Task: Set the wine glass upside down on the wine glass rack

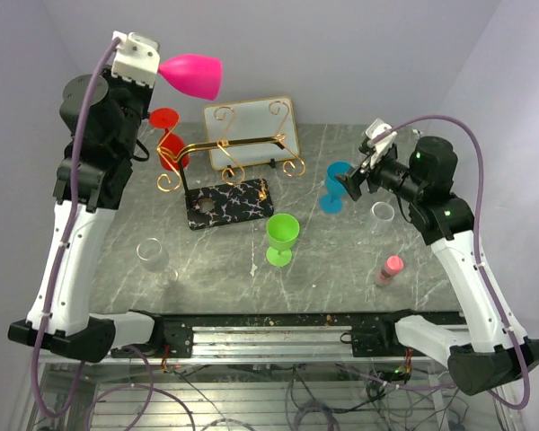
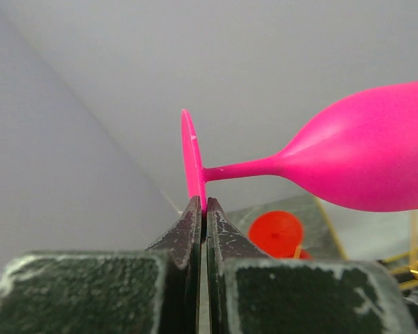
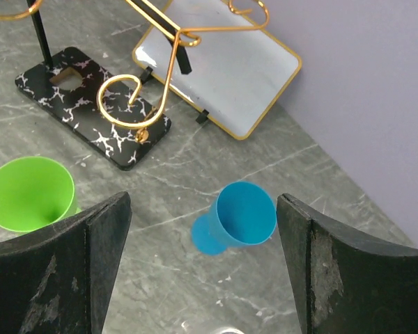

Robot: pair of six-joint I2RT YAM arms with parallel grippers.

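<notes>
Pale lilac walls meet in a corner behind my grey, marble-veined desk, evenly lit.

Smooth, matt plastic on the pink wine glass. Shiny gold metal wire on the wine glass rack, above a glossy black base veined white. Grey marbled table; rough, scuffed black pads on the right tool.
</notes>
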